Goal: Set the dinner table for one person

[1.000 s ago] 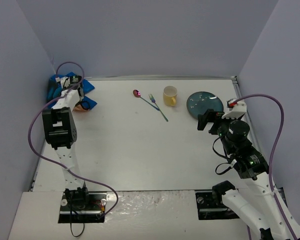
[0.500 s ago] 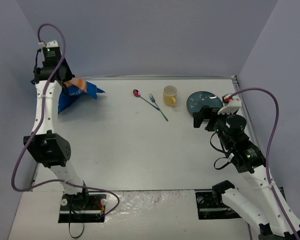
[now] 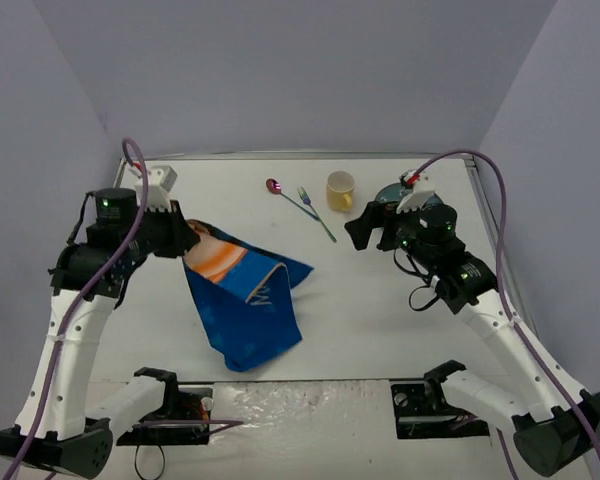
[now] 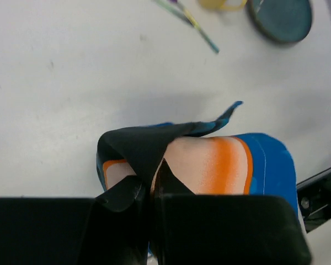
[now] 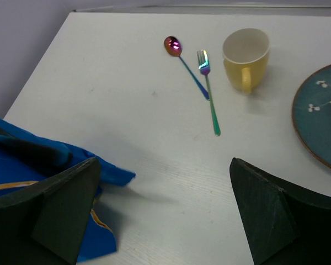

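My left gripper (image 3: 185, 240) is shut on a corner of the blue cartoon-printed placemat (image 3: 245, 305) and holds it up over the left middle of the white dinner table (image 3: 380, 320). The cloth hangs crumpled, its lower end on the table. In the left wrist view the fingertips (image 4: 133, 190) pinch the cloth (image 4: 215, 163). My right gripper (image 3: 365, 232) is open and empty, above the table left of the teal plate (image 3: 392, 196). In the right wrist view it (image 5: 164, 163) faces the spoon (image 5: 174, 45), fork (image 5: 208, 88), yellow cup (image 5: 245, 52), plate (image 5: 320, 110) and placemat edge (image 5: 71, 160).
The spoon (image 3: 274, 186), fork (image 3: 317, 215) and yellow cup (image 3: 340, 190) lie in a row at the back middle. My right arm covers part of the plate. Grey walls close the table on the left, back and right.
My left arm swung from the back left corner to the left middle of the table, carrying the placemat, which has opened out. My right gripper moved left, away from the plate.
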